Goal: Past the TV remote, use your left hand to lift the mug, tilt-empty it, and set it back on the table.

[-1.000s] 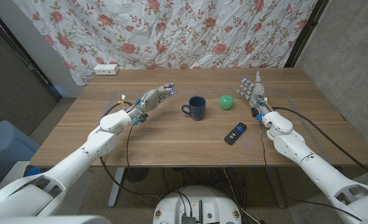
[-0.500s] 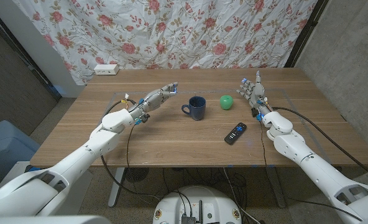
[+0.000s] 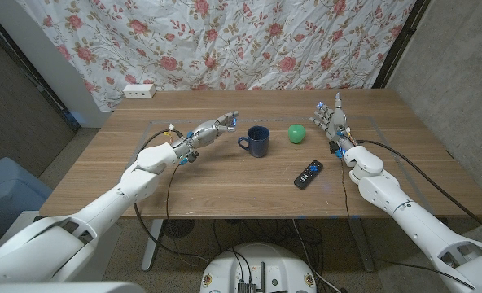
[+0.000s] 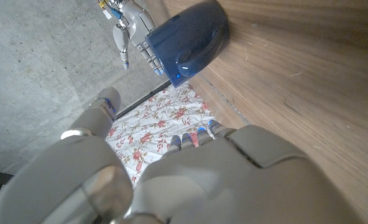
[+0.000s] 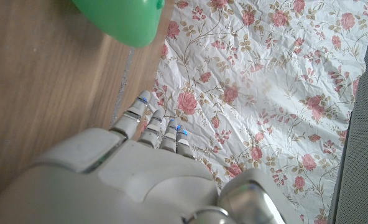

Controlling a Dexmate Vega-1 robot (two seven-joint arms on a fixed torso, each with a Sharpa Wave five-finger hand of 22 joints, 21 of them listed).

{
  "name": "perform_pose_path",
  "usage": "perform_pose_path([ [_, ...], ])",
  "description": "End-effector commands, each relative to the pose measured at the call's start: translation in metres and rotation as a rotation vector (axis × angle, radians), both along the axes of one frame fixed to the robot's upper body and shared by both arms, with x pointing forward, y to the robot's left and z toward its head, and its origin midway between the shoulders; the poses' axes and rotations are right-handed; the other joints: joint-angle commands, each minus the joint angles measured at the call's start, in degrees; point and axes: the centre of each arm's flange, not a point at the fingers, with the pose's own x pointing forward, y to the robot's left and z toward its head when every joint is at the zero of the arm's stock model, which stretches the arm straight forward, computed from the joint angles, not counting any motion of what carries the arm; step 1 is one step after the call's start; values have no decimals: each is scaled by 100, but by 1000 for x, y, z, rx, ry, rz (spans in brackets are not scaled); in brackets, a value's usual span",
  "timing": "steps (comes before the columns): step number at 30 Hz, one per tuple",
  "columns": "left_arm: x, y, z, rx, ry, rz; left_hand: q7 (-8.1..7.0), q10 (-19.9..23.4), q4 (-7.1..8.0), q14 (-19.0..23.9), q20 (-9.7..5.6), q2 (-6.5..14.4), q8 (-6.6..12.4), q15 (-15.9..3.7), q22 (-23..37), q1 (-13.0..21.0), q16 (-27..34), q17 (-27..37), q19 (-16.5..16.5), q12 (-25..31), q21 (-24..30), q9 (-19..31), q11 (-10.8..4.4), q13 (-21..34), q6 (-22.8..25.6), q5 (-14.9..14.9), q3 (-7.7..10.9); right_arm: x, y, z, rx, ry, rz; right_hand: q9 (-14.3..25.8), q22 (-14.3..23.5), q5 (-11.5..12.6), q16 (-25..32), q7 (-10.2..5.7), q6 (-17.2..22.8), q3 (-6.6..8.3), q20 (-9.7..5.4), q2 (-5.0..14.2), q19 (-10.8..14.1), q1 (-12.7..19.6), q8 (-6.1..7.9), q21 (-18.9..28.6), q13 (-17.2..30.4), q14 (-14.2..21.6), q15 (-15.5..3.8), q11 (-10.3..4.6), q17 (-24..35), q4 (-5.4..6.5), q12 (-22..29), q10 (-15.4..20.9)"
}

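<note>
A dark blue mug point(image 3: 257, 141) stands upright near the middle of the wooden table point(image 3: 225, 179), its handle toward my left hand. My left hand point(image 3: 213, 128) hovers just left of the mug with fingers stretched toward it, empty and apart from it. In the left wrist view the mug point(image 4: 190, 38) lies beyond my left hand point(image 4: 190, 180). A black TV remote point(image 3: 308, 173) lies nearer the front, to the right of the mug. My right hand point(image 3: 329, 115) stands upright at the right with fingers spread, holding nothing.
A green ball point(image 3: 296, 133) sits right of the mug, close to my right hand; in the right wrist view the ball point(image 5: 119, 18) lies ahead of my right hand point(image 5: 140, 174). A white power strip point(image 3: 139, 91) lies at the table's far left edge. A floral curtain hangs behind.
My left hand has reached further right toward the mug's handle. The right arm, mug, remote and ball have not moved.
</note>
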Motion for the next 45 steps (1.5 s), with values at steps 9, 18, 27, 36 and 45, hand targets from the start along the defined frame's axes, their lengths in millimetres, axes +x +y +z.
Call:
perform_pose_path([
  [9,9,-18,-9,75,-17,9,199,-767,11,-961,138,-116,20,192,35,154,21,11,-942,17,32,15,250,19,-735,-24,14,0,0,0,0,0,0,27,9,33,29,-9,37,1,-15,288,29,-54,28,28,24,44,-31,-16,21,39,32,14],
  [18,14,-27,-11,83,-20,4,325,-704,16,-904,216,-192,89,296,36,202,66,11,-960,78,65,15,407,19,-695,-16,-7,0,0,0,0,0,0,27,9,33,29,-9,43,0,-15,286,30,-54,30,29,25,44,-32,-21,21,39,35,19],
  [27,25,-28,-11,97,-11,-1,320,-502,17,-700,209,-263,174,251,36,257,120,10,-813,148,117,13,317,19,-511,-10,-29,0,0,0,0,0,0,27,9,33,28,-8,37,1,-15,289,27,-53,28,27,25,41,-27,-19,20,39,31,11],
  [36,30,-35,-13,123,-13,-9,335,-354,17,-562,170,-311,224,199,35,309,138,9,-689,183,141,12,316,19,-374,-2,-42,0,0,0,0,0,0,27,9,33,27,-5,46,1,-14,288,33,-54,32,30,25,39,-30,-13,21,39,31,10],
  [45,32,-41,-20,154,-14,-21,358,-361,17,-558,172,-333,208,229,34,336,121,9,-678,167,133,12,352,20,-402,2,-49,0,0,0,0,0,0,27,9,33,28,-8,40,1,-11,288,31,-54,29,29,25,42,-36,-17,20,39,34,17],
])
